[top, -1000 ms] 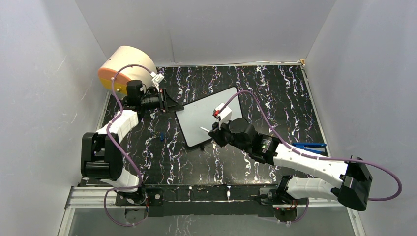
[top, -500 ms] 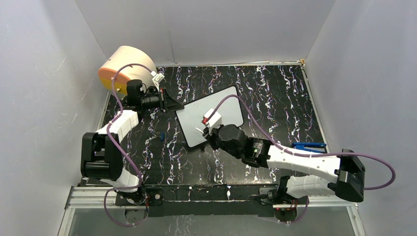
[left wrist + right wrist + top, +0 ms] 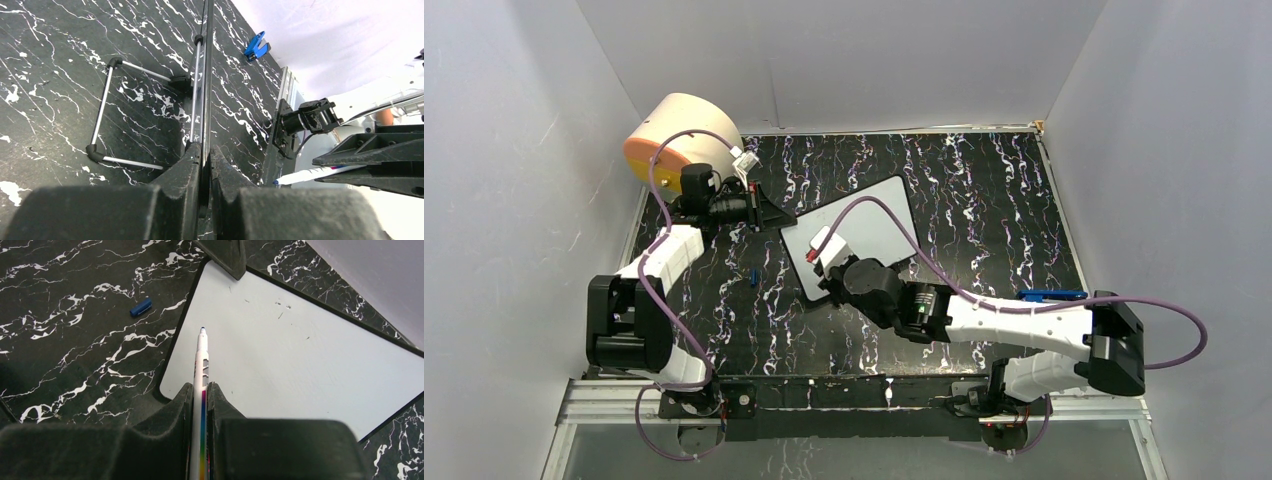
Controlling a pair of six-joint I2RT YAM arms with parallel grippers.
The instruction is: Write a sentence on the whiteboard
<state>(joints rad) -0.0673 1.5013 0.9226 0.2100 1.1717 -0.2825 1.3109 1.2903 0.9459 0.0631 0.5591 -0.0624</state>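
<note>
Pinching the whiteboard (image 3: 300, 350) edge are the left jaws; right jaws clamp a marker (image 3: 202, 365) over it.

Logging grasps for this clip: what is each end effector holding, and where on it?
The left end effector clamps the whiteboard by its edge; right end effector grips the marker by its barrel, tip exposed.

Bright, even overhead light; soft shadows, blurred wrist-view foregrounds.

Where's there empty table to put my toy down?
Bare table lies between the whiteboard and the right wall, beyond the blue clip. Another patch: the front, between the arms. Crowded: the whiteboard's left end, where the left gripper and right gripper meet.
</note>
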